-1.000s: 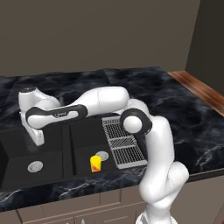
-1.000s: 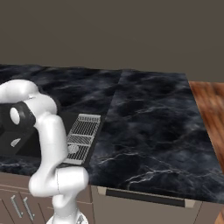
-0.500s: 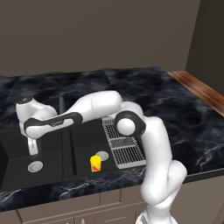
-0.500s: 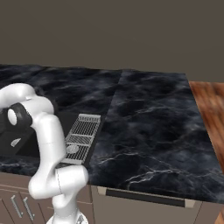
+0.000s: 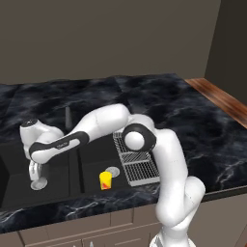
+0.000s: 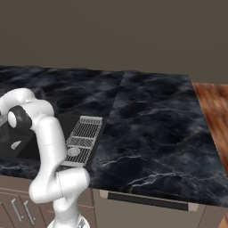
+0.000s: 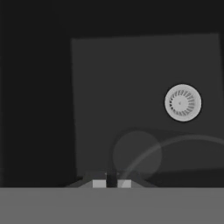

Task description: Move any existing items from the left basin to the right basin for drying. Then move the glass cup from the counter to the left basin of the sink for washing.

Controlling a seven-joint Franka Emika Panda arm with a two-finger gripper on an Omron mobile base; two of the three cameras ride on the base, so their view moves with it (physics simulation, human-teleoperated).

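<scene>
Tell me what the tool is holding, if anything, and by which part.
A glass cup, it seems: the shut tool pinches its thin wall at the rim, over the left basin. The cup is faint, so the exact spot is uncertain.

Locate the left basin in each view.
Left base view: left basin at lower left, left of the divider.
Right base view: dark patch at the far left edge, behind the arm.
Hand view: its floor across the middle.
Landmark: its round drain, right of centre in the hand view.
</scene>
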